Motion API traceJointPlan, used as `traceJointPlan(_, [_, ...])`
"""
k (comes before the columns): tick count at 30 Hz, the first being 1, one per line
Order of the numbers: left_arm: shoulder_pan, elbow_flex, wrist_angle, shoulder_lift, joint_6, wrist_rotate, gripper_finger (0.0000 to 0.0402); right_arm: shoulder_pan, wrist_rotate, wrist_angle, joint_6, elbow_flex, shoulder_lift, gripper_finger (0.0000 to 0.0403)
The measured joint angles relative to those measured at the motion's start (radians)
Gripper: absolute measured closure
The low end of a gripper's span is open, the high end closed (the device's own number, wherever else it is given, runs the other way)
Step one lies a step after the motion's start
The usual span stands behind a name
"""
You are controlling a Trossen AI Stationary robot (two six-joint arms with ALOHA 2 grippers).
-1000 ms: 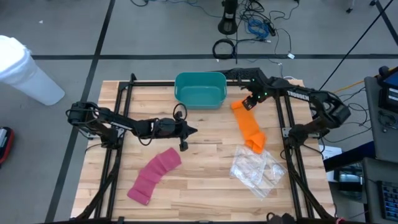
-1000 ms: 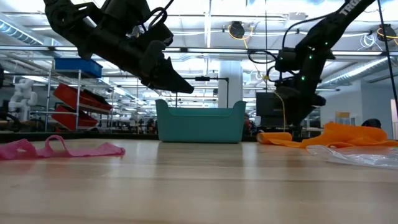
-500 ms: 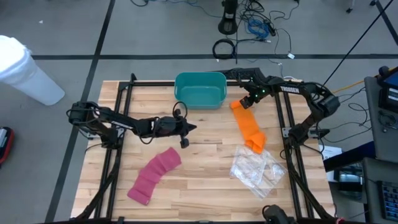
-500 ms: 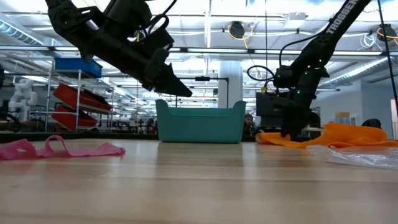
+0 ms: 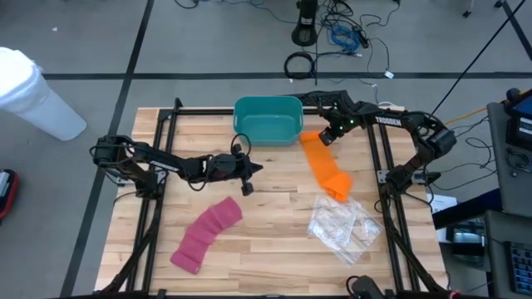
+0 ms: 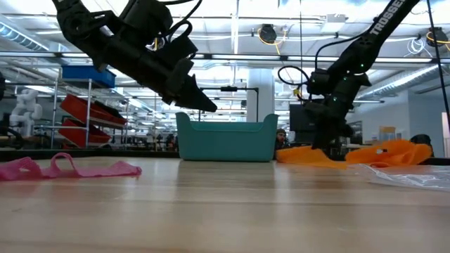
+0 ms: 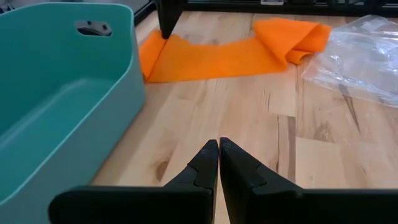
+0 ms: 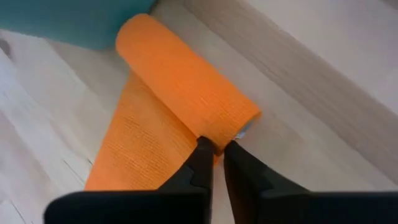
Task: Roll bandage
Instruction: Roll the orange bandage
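Right fingers [image 8: 214,155] pinching the orange bandage [image 8: 186,81] roll's end beside the teal bin [image 5: 268,119]; left fingers [image 7: 219,158] pressed together

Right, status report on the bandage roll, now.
Right gripper shut on orange bandage roll beside teal plastic bin. Left gripper shut, empty, mid-table. Nothing in the way.

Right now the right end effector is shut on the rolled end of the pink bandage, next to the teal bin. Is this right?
Not quite: the colour is wrong. The right end effector is shut on the rolled end of the orange bandage, next to the teal bin, as the right wrist view shows. The pink bandage lies untouched.
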Motion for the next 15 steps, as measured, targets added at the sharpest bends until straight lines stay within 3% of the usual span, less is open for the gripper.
traceJointPlan(7, [-0.001,0.0,-0.002,0.0,0.0,0.0,0.0379,0.018,0.005,0.083,-0.002,0.0,0.0,0.0392])
traceJointPlan(15, [0.0,0.0,-0.007,0.0,0.0,0.0,0.0379,0.018,0.075,0.018,-0.084,0.0,-0.001,0.0403])
